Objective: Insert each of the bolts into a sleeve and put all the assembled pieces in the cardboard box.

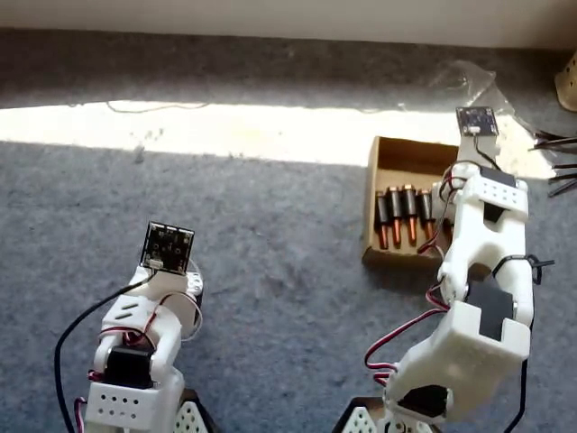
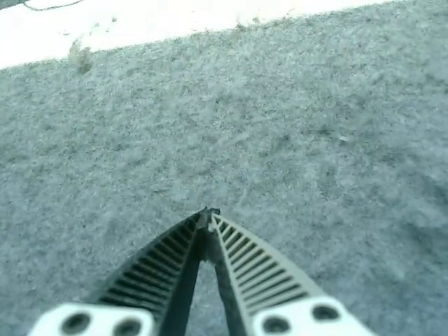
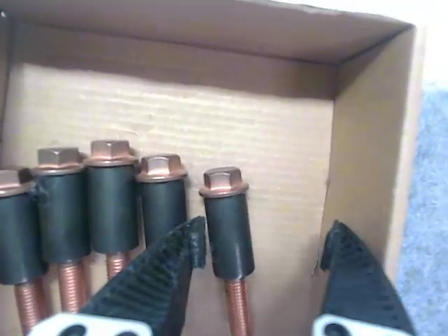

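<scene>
On the high view: cardboard box (image 1: 406, 162) at the right of the grey surface (image 1: 270, 271), five assembled pieces (image 1: 404, 216) side by side inside. Right arm (image 1: 482, 234) stretched over the box, left arm (image 1: 149, 334) folded, well apart.
Left wrist view: left fingers (image 2: 245, 259) clenched, tips touching, nothing held.
Right wrist view: right fingers (image 3: 150, 280) released, straddling the end piece (image 3: 227, 224).
Step judged: final deposit. Next move calls for lifting clear of the box.

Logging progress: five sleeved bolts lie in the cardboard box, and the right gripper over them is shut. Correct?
No: the right gripper is open, fingers apart, per the right wrist view. Five sleeved bolts do lie in the cardboard box.
</scene>
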